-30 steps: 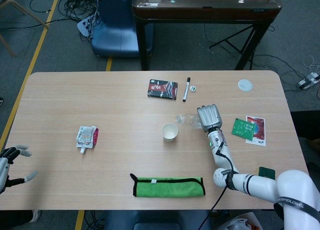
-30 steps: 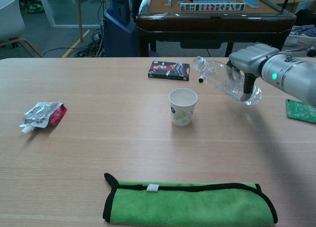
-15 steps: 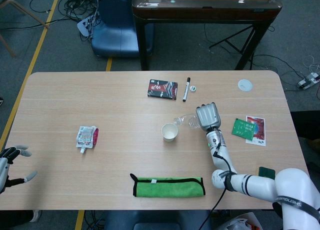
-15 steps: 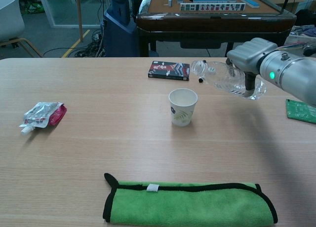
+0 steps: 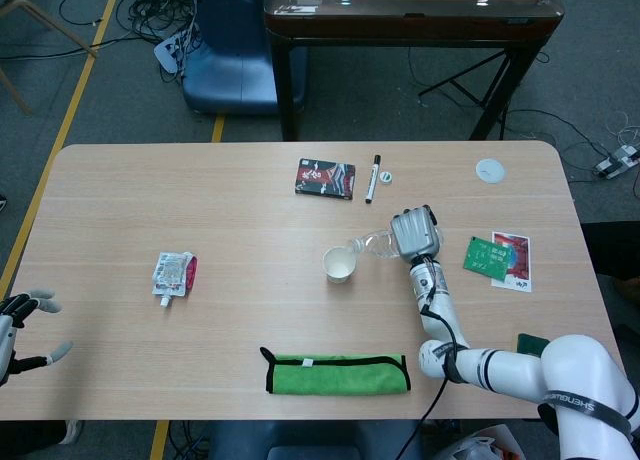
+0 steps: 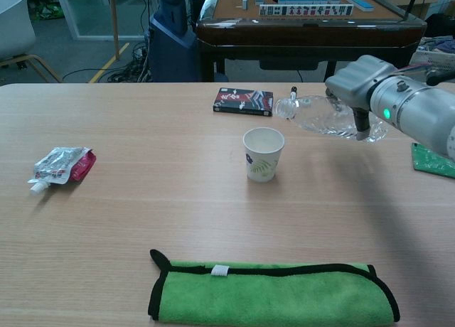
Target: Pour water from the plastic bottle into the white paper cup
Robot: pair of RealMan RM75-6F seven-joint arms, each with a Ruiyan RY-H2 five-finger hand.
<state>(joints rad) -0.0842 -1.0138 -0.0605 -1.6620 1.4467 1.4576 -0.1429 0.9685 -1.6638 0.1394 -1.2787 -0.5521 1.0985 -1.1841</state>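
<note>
Chest view: right robot hand (image 6: 359, 82) grips the plastic bottle (image 6: 323, 116) nearly level at right of frame, mouth pointing left, just up-right of the white paper cup (image 6: 263, 153) at centre; left robot hand (image 5: 18, 325) hangs open, far off.

My right hand (image 6: 355, 82) is a boxy light-grey shell with dark gaps between the fingers, on a silver-grey cylindrical wrist carrying a small green indicator light. From the head view I see a black cable running down that slim forearm then off over the table's near edge, and a bulbous white upper arm with grey lettering. My left hand (image 5: 22, 325) is dark with pale grey fingertips.
</note>
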